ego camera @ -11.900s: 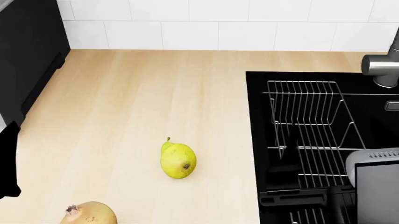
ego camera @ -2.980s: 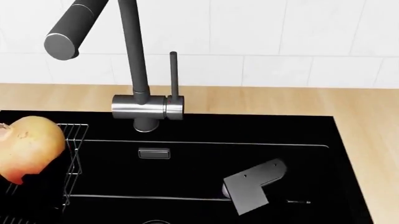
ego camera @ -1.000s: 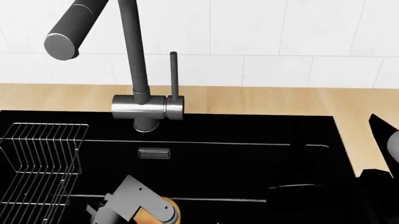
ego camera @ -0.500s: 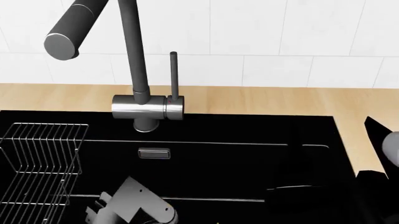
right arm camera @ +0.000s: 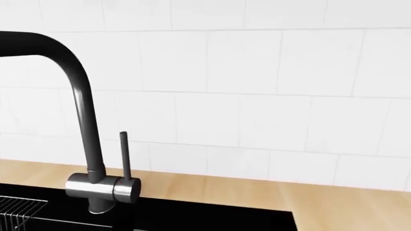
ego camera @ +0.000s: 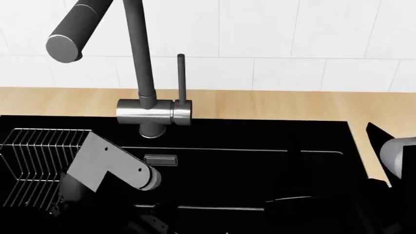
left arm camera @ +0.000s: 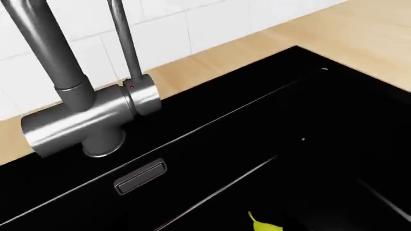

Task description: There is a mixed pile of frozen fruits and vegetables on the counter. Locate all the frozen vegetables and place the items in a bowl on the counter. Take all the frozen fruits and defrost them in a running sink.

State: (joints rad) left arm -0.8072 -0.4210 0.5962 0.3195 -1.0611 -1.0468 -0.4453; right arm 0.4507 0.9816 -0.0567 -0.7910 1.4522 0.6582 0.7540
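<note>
Sink (ego camera: 260, 170): the black basin fills the lower part of my head view, set into the beige wood-grain counter (ego camera: 273, 105), with white wall tile behind.
Faucet (ego camera: 140, 73): the tall grey steel neck rises from a brushed base at the basin's back edge, its slim lever upright just beside it and the spout end pointing toward my head camera at upper left.
Wire rack (ego camera: 36, 161): it stands in the sink at the left end, partly hidden behind my left arm.
Left arm (ego camera: 110, 168): a grey link crosses in front of the rack, low over the basin; the gripper itself is dark against the black sink and I cannot tell how its jaws stand.
Right arm (ego camera: 396, 156): a grey and black part shows at the right edge of the head view, over the sink's right rim; its gripper is dark against the black sink at the lower right.
Pear (left arm camera: 263, 224): a yellow sliver with a short stem shows on the sink floor at the edge of my left wrist view, below the overflow slot (left arm camera: 140, 175) in the back wall.
Other fruit, vegetables, bowl: not in view.
</note>
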